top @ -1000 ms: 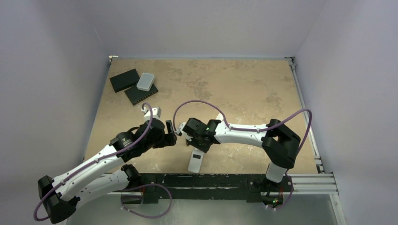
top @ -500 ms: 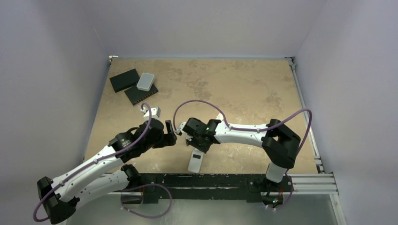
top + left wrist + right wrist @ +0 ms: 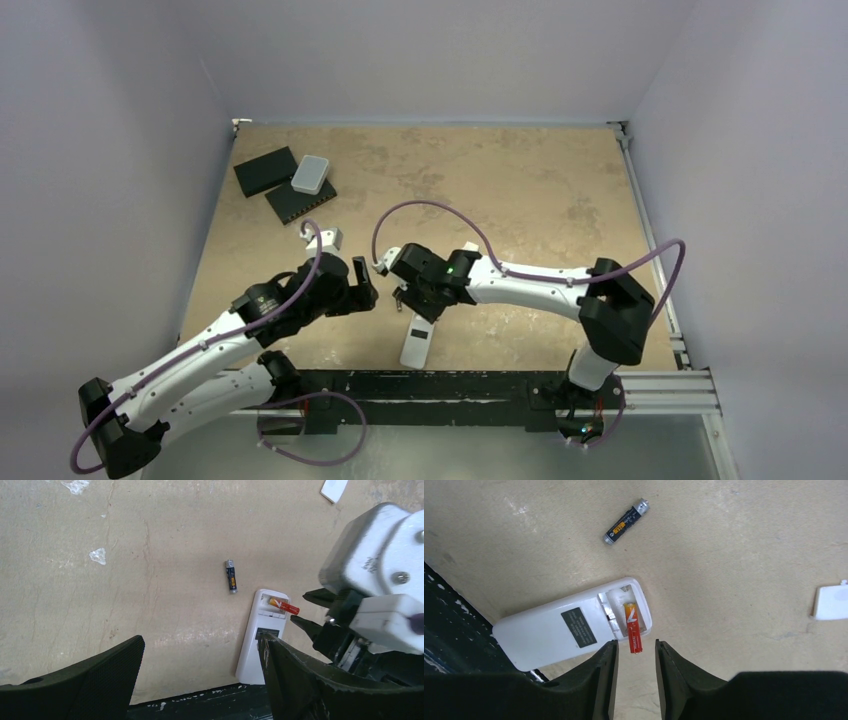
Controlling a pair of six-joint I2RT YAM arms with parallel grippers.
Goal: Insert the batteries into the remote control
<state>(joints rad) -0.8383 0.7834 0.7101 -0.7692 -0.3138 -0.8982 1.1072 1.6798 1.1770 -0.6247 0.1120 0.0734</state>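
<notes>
Right end effector [image 3: 636, 649]: black fingers [image 3: 599, 680] slightly spread, the gap wider than a cell, nothing pinched. The tips sit low over the beige mottled tabletop [image 3: 734, 540], one on each side of the protruding end of the thin reddish-orange cylindrical battery [image 3: 633, 625]. No contact is visible in the right wrist view.

The reddish-orange battery lies crosswise in the open compartment at one end of the small white rectangular plastic remote control [image 3: 549, 635]. One end is inside the bay; the other overhangs the remote's long side. The remote control lies back up, with its dark label rectangle showing. It is just beside the near edge of the tabletop, about midway along it.

The thin dark grey-black cylindrical battery [image 3: 625, 522] lies flat on the bare tabletop near the compartment end of the remote control, not touching it.

Left end effector [image 3: 200, 640]: fingers spread wide, empty, held above the tabletop. In the top view it is to the left of the remote control and just beside the right end effector.

A small flat white plastic piece [image 3: 831, 602] lies further toward the far edge, well apart from the remote control.

At the far-left corner are two flat black slabs [image 3: 264, 170], with a light grey rounded box [image 3: 311, 174] where they meet.
</notes>
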